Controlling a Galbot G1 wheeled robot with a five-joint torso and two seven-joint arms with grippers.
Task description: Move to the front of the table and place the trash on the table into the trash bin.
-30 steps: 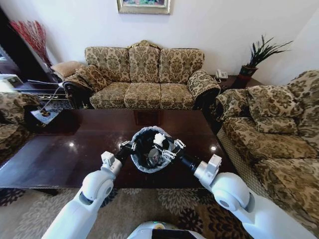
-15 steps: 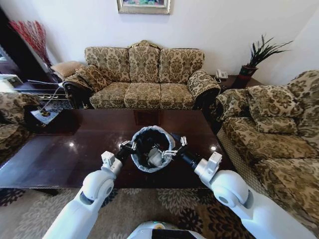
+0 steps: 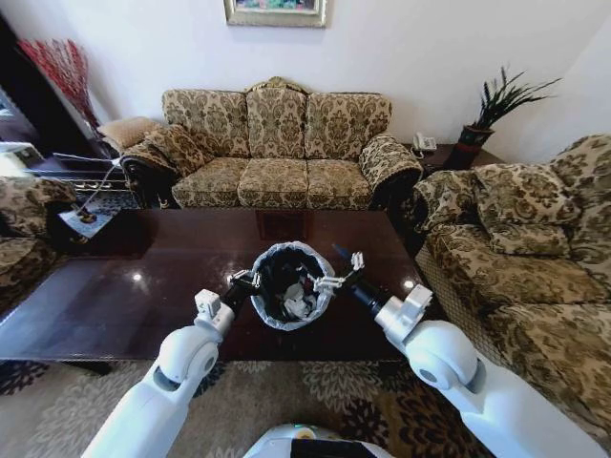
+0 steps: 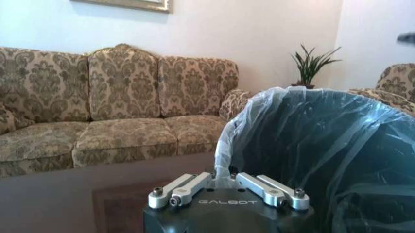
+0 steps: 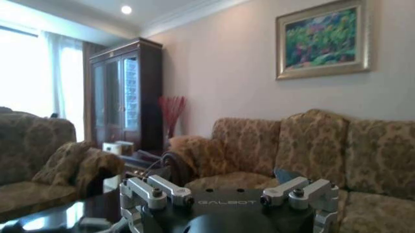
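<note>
- Centre of the head view, slightly below the middle: trash bin (image 3: 291, 284) standing on the table (image 3: 115, 296), close to its near edge, clear bag inside, pale plastic folded over the rim.
- Inside the bin: trash (image 3: 298, 303) lying at the bottom, white crumpled scraps showing against the dark bin wall.
- Just left of the bin in the head view: left gripper (image 3: 242, 282) at the bin's left side, touching or almost touching the plastic rim, which cannot be told apart.
- Lower centre of the left wrist view: left gripper (image 4: 228, 180) with its finger links drawn together right at the bin's plastic (image 4: 311, 145); whether a fold of the liner is pinched between them cannot be told.
- Right of the bin in the head view: right gripper (image 3: 342, 272) raised above the bin's right rim, fingers spread apart, nothing between them.
- Bottom of the right wrist view: right gripper (image 5: 230, 208) with its two finger bases set wide, released and empty.
- Upper middle of the head view: patterned sofa (image 3: 277, 148) behind the table, second one (image 3: 520, 258) along the right edge.
- Upper right of the head view: potted plant (image 3: 496, 105) on a side table.
- Bottom of the head view: both white arms reaching up from the lower edge toward the bin.
</note>
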